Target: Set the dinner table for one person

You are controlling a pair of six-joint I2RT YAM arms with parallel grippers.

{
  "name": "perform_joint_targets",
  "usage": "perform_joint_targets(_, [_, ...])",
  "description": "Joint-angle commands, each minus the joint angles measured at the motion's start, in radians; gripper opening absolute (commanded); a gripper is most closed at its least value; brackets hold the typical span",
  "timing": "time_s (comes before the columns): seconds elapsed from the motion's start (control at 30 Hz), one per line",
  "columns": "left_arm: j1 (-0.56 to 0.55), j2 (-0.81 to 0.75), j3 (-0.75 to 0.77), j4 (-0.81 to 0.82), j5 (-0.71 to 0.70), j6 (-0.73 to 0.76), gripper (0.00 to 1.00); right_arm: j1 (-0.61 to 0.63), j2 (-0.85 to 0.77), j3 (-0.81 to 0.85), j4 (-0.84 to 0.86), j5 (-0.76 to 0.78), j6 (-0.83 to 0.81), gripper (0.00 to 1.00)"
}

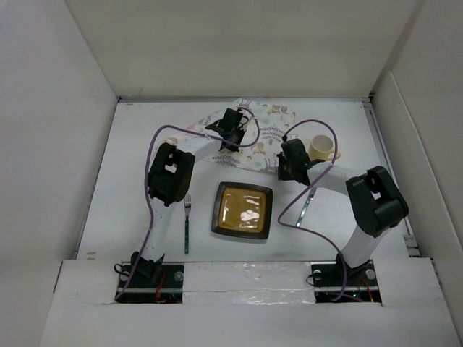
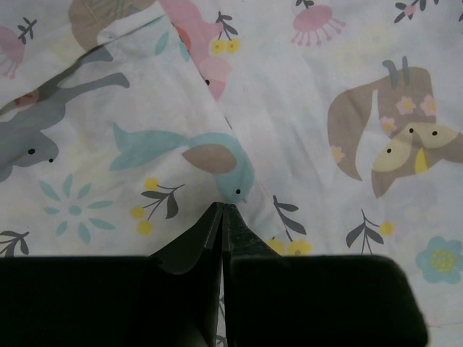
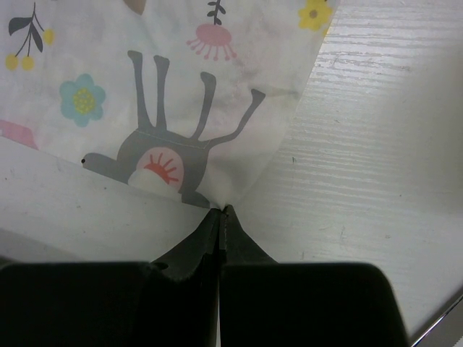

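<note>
Presently, the mat (image 1: pixel 271 119) lies rumpled at the far middle of the tabletop (image 1: pixel 130 152), at 12 o'clock from the plate (image 1: pixel 242 210), with one flap folded over itself. Your left claw (image 2: pixel 223 211) is pressed together over a smooth part of the folded flap, beside the printed blue bird. No cloth is gathered between the tips, so I judge it not yet a pinch on the mat. Your right claw (image 3: pixel 221 211) is likewise closed, pinching the mat's corner, with bare tabletop at its 3 o'clock. The fork (image 1: pixel 187 223) sits at 9 o'clock of the plate, a slim utensil (image 1: pixel 304 210) at 3 o'clock and the cup (image 1: pixel 321 148) at 2 o'clock, near the right wrist.

The step in hand, as judged, is spreading the mat flat.

Recommendations:
- Pinch the mat with the left claw too, then raise both pinches only a little, so that the cloth hangs free but does not swing.
- Draw the claws apart, left toward 9 o'clock and right toward 3 o'clock, until the fold falls out.
- Your left claw has no hold on the cloth yet, and a pinch on the flap may carry two layers. Watch that the flap opens rather than bunches.
- Mind the cup: the right claw's outward path passes near it.
- Do not drag the cloth over the plate.
- Let go only once the mat lies flat.
</note>
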Motion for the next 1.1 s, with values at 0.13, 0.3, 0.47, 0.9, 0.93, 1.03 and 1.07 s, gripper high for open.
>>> perform_joint_targets(0.13, [0.032, -0.086, -0.002, -0.054, 0.191, 0.030, 0.12, -0.009, -0.036, -0.007, 0.042, -0.003, -0.002, 0.00])
perform_joint_targets(0.3, [0.017, -0.090, -0.023, -0.011, 0.199, 0.018, 0.35, -0.009, -0.033, -0.007, 0.041, -0.005, -0.002, 0.00])
perform_joint_targets(0.47, [0.008, -0.050, 0.001, -0.028, 0.206, 0.010, 0.38, -0.009, -0.039, -0.010, 0.042, -0.005, -0.002, 0.00])
perform_joint_targets(0.9, [0.008, -0.049, -0.034, -0.022, 0.025, 0.027, 0.19, -0.009, -0.042, -0.010, 0.041, -0.005, -0.002, 0.00])
perform_joint_targets(0.93, [0.008, -0.049, -0.029, -0.029, -0.006, 0.032, 0.10, -0.009, -0.045, -0.015, 0.039, 0.001, -0.002, 0.00])
perform_joint_targets(1.03, [0.008, -0.050, -0.025, -0.031, -0.014, 0.042, 0.00, -0.018, -0.052, -0.016, 0.041, -0.009, -0.002, 0.00])
perform_joint_targets(1.07, [0.008, -0.053, -0.023, -0.033, -0.022, 0.044, 0.00, -0.018, -0.055, -0.021, 0.042, -0.002, -0.004, 0.00])
